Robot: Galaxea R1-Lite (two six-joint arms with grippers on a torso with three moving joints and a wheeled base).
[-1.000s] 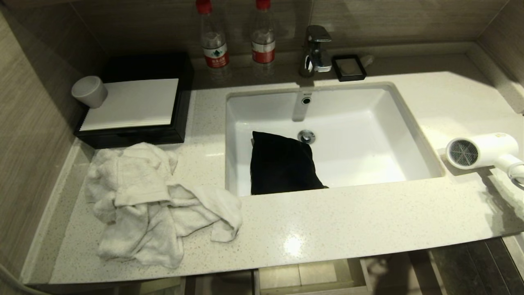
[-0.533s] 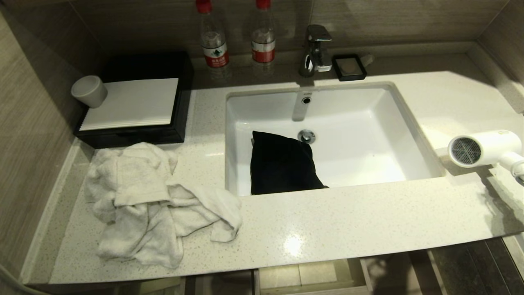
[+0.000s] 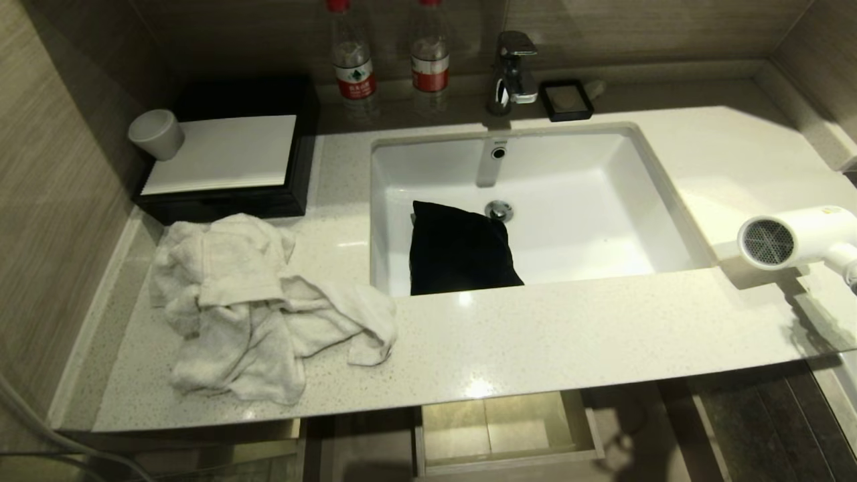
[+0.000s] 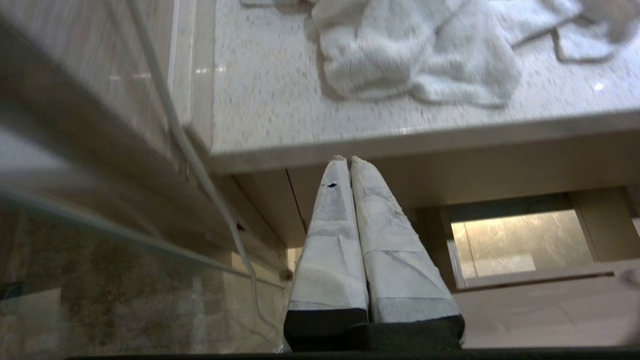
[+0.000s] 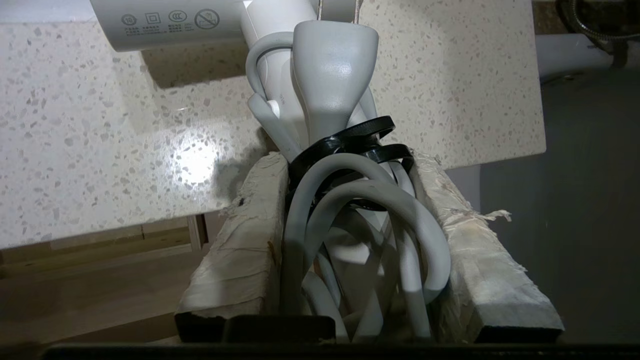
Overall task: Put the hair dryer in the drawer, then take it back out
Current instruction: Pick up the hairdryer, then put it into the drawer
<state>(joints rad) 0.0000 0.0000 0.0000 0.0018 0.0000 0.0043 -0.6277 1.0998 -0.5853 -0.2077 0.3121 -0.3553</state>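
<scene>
Hair dryer (image 5: 300,75) handle, clamped in right claw (image 5: 350,165)

Speckled countertop (image 3: 535,335), white sink (image 3: 602,201) (undermount), beige tiled walls (image 3: 53,167).

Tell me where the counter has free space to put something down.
Free: the front strip between the sink and the counter edge, and the right back corner behind the hair dryer. Crowded: the left side, with the towel and black box.

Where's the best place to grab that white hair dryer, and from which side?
By the handle, coming from the robot's right: on the hair dryer the handle with its bundled cord points that way, the barrel toward the sink. The right tool grips there.
</scene>
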